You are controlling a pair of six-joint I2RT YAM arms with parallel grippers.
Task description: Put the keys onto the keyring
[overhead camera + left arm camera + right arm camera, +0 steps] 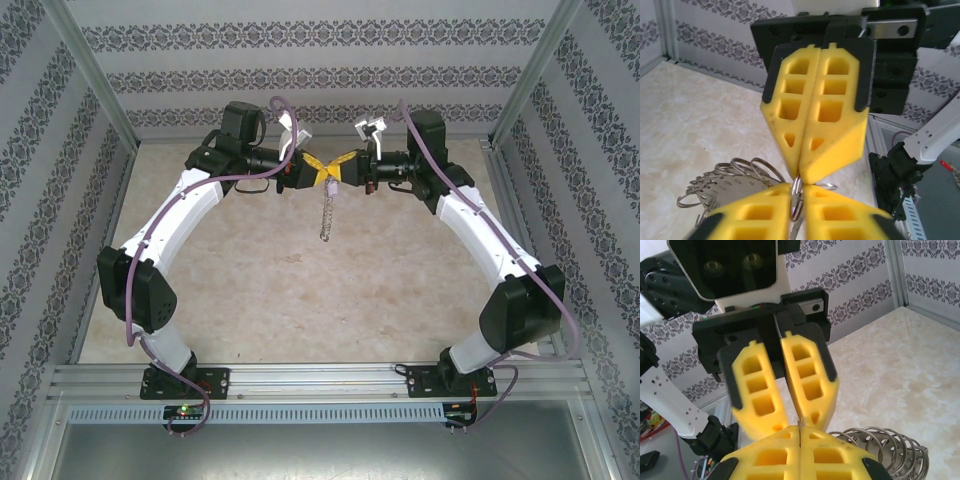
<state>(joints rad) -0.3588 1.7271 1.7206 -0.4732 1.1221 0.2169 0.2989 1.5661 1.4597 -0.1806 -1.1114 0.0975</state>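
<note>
Out at twelve o'clock over the beige marbled table (250,290), two yellow-fingered grippers meet tip to tip. The right gripper (807,172) is clenched on the wire of the thin grey metal keyring (796,195), whose silvery loops (885,450) trail toward six o'clock. The left gripper (792,420) has its jaws slightly parted around that wire; gripping or released, I cannot tell. A tiny pale lilac key (336,193) sits just below them; it looks already threaded on the ring
</note>
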